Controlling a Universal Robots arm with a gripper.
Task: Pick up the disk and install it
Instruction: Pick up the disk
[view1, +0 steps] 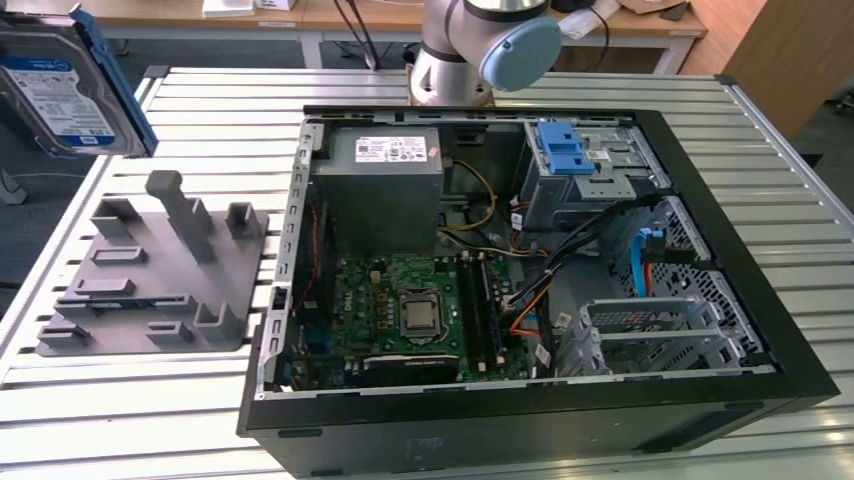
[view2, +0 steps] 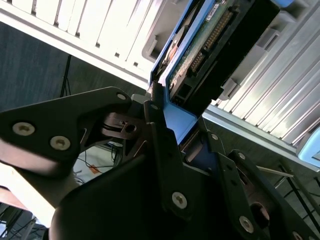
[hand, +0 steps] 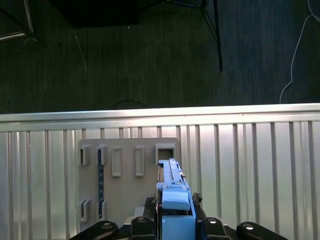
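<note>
The pincer (hand: 175, 216) clamps the disk (view1: 56, 85) above the grey holder (view1: 147, 275)

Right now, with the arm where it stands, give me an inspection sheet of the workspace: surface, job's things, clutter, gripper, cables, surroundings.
Surface: slatted metal table carrying an open computer case and a grey holder fixture.
Job's things: the disk is held off the table, outside the case, at the exterior view's left; the drive cage with the blue latch sits inside the case.
Clutter: nothing seen.
Gripper: the gripper has its fingers shut on the disk's blue rail.
Cables: orange, yellow and black leads inside the case; a white cable on the floor.
Surroundings: dark carpet; wooden desks behind.
</note>
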